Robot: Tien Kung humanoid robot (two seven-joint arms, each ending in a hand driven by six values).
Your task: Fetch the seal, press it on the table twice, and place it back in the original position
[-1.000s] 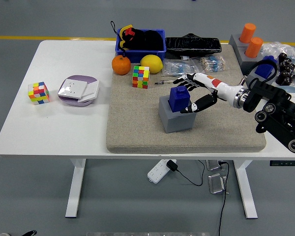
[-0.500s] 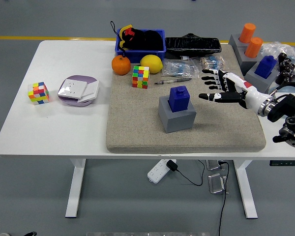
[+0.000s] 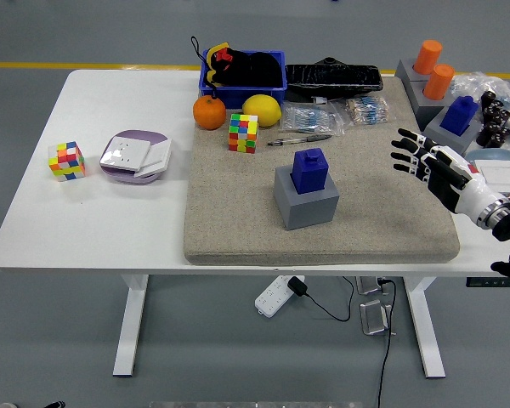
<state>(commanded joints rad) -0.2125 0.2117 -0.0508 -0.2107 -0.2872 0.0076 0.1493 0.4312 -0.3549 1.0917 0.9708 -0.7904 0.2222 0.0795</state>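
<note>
The blue seal (image 3: 309, 170) stands upright on its grey block base (image 3: 307, 204) in the middle of the beige mat (image 3: 238, 229). My right hand (image 3: 425, 163) is at the mat's right edge, well to the right of the seal, with its fingers spread and holding nothing. My left arm is out of view.
At the back of the mat are an orange (image 3: 209, 112), a lemon (image 3: 262, 110), a colourful cube (image 3: 244, 133), a pen (image 3: 299, 140) and a blue bin (image 3: 243, 70). At the right stand grey blocks with orange seals (image 3: 431, 68) and a blue one (image 3: 458, 116). A second cube (image 3: 67, 161) and purple-white box (image 3: 136, 156) lie at the left.
My right hand has let go of the blue seal on its base and drawn back to the right, fingers opening. The seal stays on the grey block.
</note>
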